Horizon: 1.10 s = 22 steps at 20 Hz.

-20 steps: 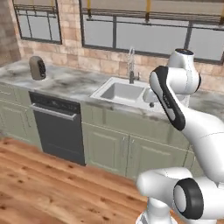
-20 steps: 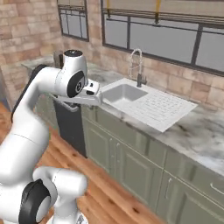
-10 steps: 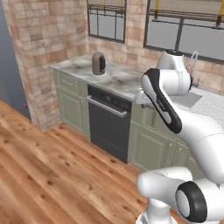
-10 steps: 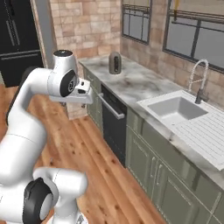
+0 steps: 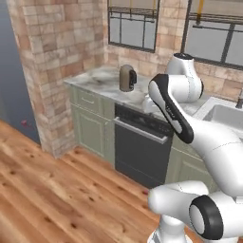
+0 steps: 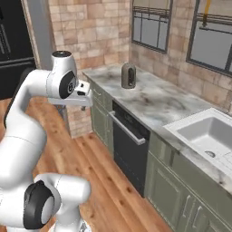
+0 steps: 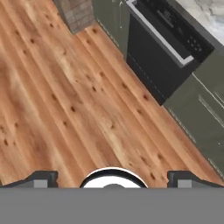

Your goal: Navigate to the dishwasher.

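The dishwasher has a flat dark front, a long silver bar handle and a black control strip, and sits under the marble counter between sage-green cabinets. In the right base view the dishwasher stands right of my arm. The hand view looks down on the dishwasher at the upper right, beyond the wood floor. My gripper is open with nothing between its widely spread fingertips. It hangs over the floor in front of the cabinets, apart from the appliance, and appears as the gripper in the right base view.
A brown rounded jug stands on the marble counter above the dishwasher. The sink lies to the right. A brick pillar ends the cabinet run on the left. A black appliance stands far left. Wood floor spreads in front.
The whole picture has shifted: the base has moved left along the counter. The dishwasher now sits near the middle, closer and larger, and the sink has slid off to the right.
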### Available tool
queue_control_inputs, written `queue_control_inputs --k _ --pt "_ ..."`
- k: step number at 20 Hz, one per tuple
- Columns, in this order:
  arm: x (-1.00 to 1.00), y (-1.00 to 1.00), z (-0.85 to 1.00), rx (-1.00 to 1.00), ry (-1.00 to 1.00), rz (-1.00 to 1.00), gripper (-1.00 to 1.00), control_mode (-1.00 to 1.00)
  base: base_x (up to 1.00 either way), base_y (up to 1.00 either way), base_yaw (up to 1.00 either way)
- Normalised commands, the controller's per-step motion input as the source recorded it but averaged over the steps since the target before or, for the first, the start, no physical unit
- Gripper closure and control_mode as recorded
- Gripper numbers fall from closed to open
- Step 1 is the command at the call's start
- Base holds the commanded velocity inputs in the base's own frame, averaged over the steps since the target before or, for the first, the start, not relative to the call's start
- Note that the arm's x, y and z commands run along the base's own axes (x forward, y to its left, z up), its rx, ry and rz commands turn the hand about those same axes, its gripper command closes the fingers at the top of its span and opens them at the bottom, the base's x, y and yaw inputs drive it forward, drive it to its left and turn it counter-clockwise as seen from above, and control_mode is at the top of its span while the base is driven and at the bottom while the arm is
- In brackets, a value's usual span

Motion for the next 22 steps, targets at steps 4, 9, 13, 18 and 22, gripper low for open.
queue_control_inputs --k 4,9,13,18,22 --pt "0.0 0.0 0.0 0.0 0.0 0.0 -1.0 1.0 1.0 0.79 -0.38" --pt "0.0 0.0 0.0 0.0 0.0 0.0 -1.0 1.0 1.0 0.63 -0.57" --pt "0.0 0.0 0.0 0.0 0.0 0.0 -1.0 1.0 0.98 0.64 -0.57" --pt "0.0 0.0 0.0 0.0 0.0 0.0 -1.0 1.0 0.97 0.63 -0.5" --pt "0.0 0.0 0.0 0.0 0.0 0.0 -1.0 1.0 0.71 0.27 -0.49"
